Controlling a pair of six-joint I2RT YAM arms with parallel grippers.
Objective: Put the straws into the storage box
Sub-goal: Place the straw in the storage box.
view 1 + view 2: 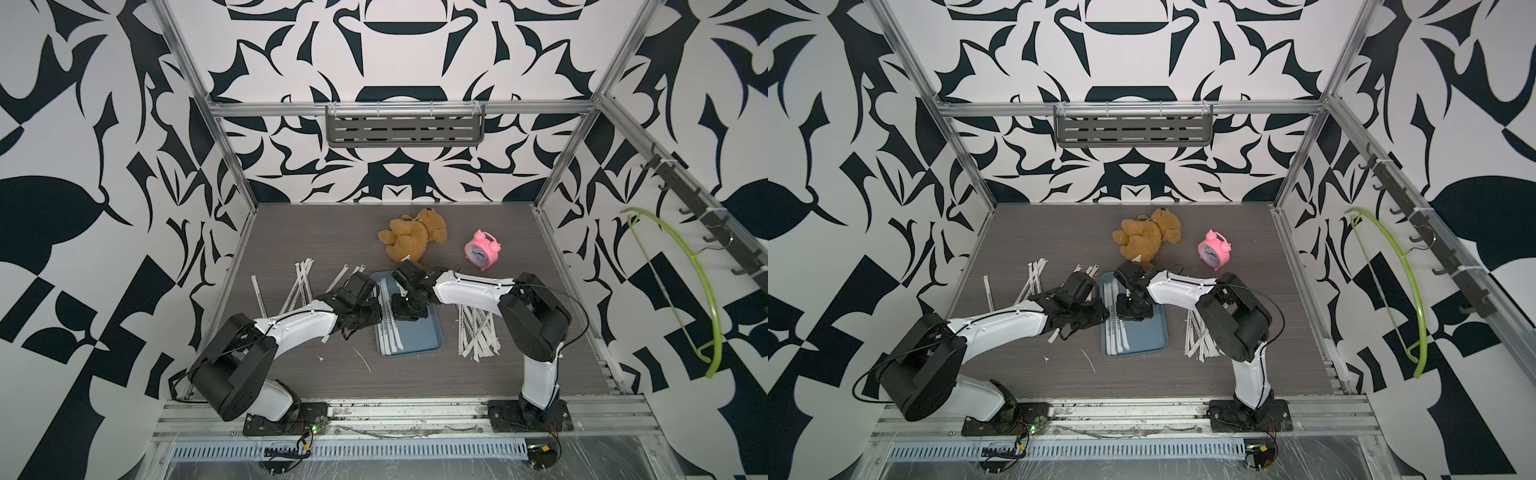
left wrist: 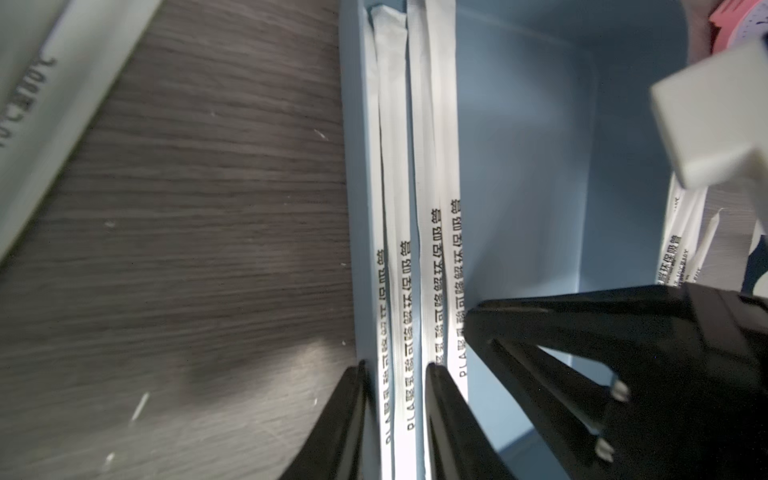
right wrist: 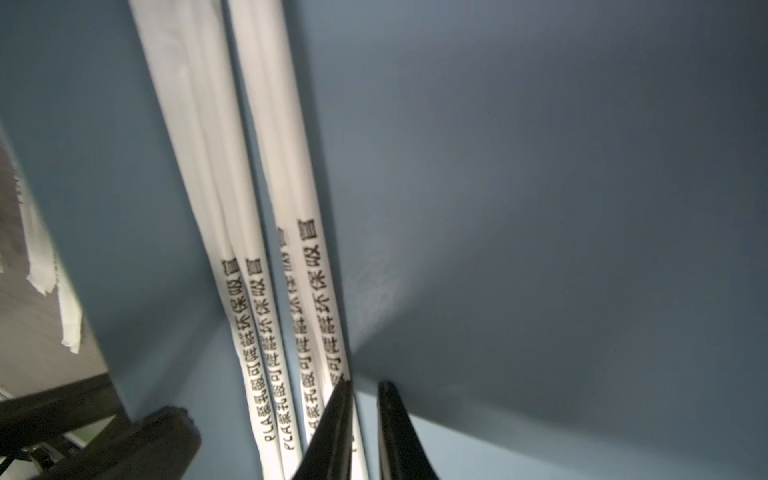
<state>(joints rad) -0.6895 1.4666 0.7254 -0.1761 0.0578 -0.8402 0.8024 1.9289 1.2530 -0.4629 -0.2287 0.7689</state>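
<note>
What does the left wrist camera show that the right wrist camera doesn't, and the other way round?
Only the left wrist view: two straws framed between the left gripper's jaws, and a white part of the right arm. Only the right wrist view: the slight gap between the right gripper's tips, beside the straws. Both: the storage box with four printed straws lying side by side toward one long side.
</note>
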